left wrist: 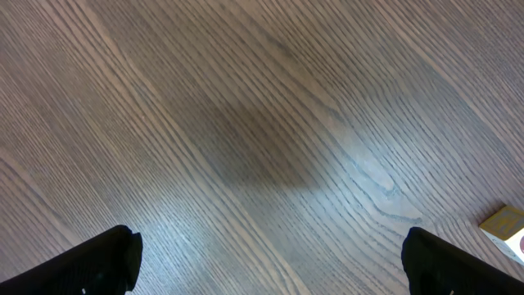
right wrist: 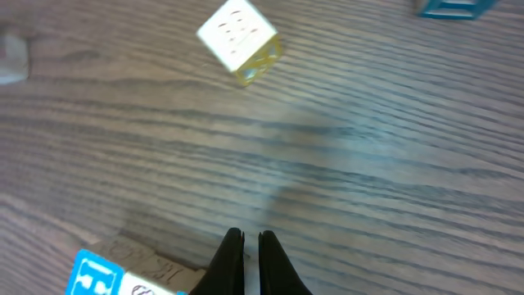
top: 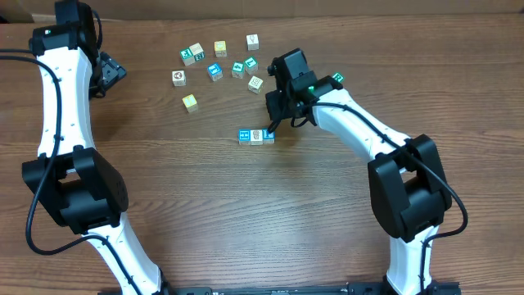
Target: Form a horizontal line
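Observation:
A short row of small wooden cubes lies in the middle of the table: a blue-letter cube, a white picture cube and a blue one, touching side by side. No teal-green cube shows in the row. My right gripper hangs just above the row's right end, its fingers shut and empty. In the right wrist view the row's blue-letter cube and picture cube show at the bottom left. My left gripper is far away at the back left, open and empty over bare wood.
Several loose cubes lie scattered behind the row, with a yellow one nearest the front and a teal one by the right arm. A pale yellow cube lies ahead of the right fingers. A cube corner shows at the left wrist view's right edge.

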You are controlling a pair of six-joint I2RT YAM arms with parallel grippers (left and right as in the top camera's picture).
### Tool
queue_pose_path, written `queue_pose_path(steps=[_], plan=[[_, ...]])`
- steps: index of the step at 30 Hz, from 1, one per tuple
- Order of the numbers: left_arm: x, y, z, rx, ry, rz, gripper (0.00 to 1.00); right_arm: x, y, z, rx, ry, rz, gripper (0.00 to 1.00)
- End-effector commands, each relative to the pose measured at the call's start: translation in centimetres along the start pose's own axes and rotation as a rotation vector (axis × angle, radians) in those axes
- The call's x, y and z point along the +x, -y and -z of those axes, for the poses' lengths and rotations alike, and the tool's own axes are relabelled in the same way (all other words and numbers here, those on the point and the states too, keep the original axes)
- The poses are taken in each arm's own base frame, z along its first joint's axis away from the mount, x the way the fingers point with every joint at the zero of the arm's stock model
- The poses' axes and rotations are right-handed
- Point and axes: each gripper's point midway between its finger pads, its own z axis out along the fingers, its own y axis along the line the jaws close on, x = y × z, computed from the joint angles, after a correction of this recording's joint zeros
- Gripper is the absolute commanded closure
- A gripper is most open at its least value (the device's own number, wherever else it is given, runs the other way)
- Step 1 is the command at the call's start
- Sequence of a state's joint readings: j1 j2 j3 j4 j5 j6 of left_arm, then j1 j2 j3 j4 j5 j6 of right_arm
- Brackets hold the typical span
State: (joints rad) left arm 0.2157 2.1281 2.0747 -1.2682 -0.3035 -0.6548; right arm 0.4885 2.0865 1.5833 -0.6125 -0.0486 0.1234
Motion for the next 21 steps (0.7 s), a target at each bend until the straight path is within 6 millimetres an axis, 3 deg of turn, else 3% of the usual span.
queue_pose_path(steps=[1,11,21], plan=[[-0.1,0.2,0.6,0.002,0.016,-0.008,0.0,-0.4,-1.0,0.0,-0.015,0.013,0.061,0.96],[-0.1,0.2,0.6,0.002,0.016,-0.008,0.0,2.3,-0.3,-2.7,0.0,-0.069,0.055,0.96],[-0.1,0.2,0.6,0.002,0.016,-0.008,0.0,3.2,-0.9,-2.9,-0.04,-0.105,0.05,0.96]])
